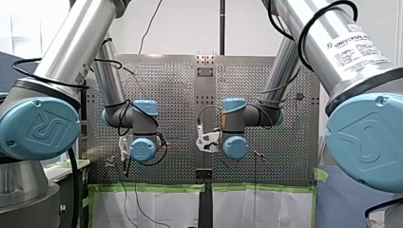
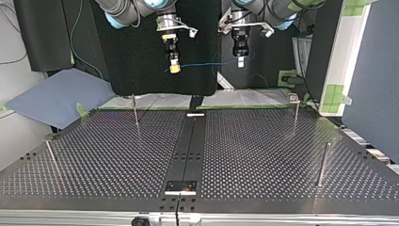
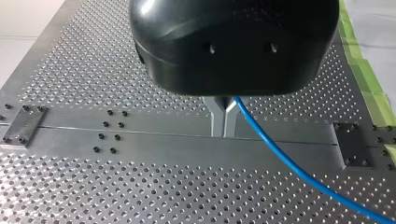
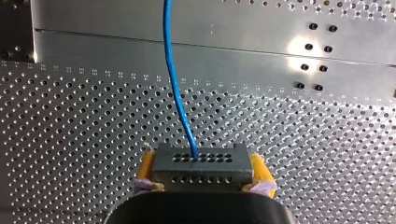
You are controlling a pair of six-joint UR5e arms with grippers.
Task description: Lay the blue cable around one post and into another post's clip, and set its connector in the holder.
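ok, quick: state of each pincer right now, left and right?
Left pincer: closed on the blue cable.
Right pincer: closed on the connector.

Left wrist view: the left hand's (image 3: 224, 123) black housing covers everything but its fingertips (image 3: 217, 119), and the blue cable (image 3: 289, 163) curves off the picture's edge. Right wrist view: the connector (image 4: 200, 165) blocks the gap between the right hand's (image 4: 201, 176) yellow pads (image 4: 147, 169). Top view: the far post (image 2: 296, 115), its clip too small to read.
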